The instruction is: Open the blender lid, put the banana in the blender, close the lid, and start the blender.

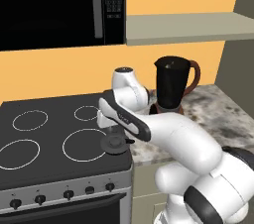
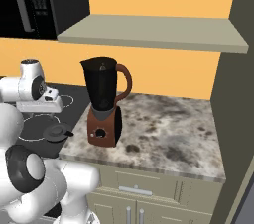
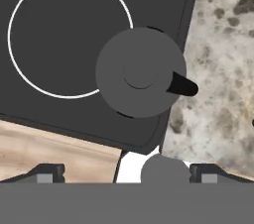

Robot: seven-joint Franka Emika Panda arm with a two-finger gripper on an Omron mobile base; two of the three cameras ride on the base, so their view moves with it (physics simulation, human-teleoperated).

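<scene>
My gripper [image 3: 127, 171] hung above the front right corner of the stove [image 1: 49, 139], pointing straight down, with my two fingers spread as wide as they go and nothing between them. In the hand view one dark fingertip [image 3: 47, 172] showed low at one side and its partner low at the other, well apart. Directly below me lay the blender lid [image 3: 140, 72], flat on the dark cooktop with its low knob facing up and its small tab reaching out over the stove's edge toward the speckled counter [image 2: 168, 129]. The lid overlapped the rim of the nearest white burner ring [image 3: 69, 34]. From the left base view the lid [image 1: 115, 143] sat at the cooktop's right edge, just under my hand, and I was not touching it. The blender [image 2: 104, 106] stood upright on the counter just beside the stove, its jar top uncovered, handle turned toward the wall side and its round black button facing forward on the brown base. I could not see into the dark jar well enough to tell what it held.
</scene>
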